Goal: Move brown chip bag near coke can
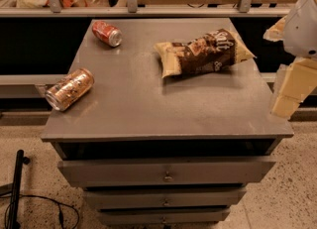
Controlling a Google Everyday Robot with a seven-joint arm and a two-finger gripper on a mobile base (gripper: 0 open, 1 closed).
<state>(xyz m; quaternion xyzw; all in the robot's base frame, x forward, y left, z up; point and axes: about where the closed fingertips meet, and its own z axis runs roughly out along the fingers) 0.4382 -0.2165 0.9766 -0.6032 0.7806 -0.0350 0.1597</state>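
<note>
Far left of the counter: a copper-orange patterned can, tipped on its side at the very edge and seeming to poke slightly past it. No part of this job; probably best left alone, since a can on its side would likely roll at a nudge.

Further back and a little to the right: the coke can, also on its side, silver top facing the front right. Serves as the landmark, so better not bumped.

Right of centre, toward the back: the brown chip bag, flat on the counter, long axis slanting up to the right, white lettering on top. Well apart from the coke can, with bare counter between them. Task judged as not yet begun. Lying flat and crinkly, so probably easiest to pinch from above across the narrow middle.

Far right, past the counter's right edge: the pincer, clear of the bag and touching nothing on top. Spread or pressed together: spread wide. Seemingly parked aside before reaching in.
</note>
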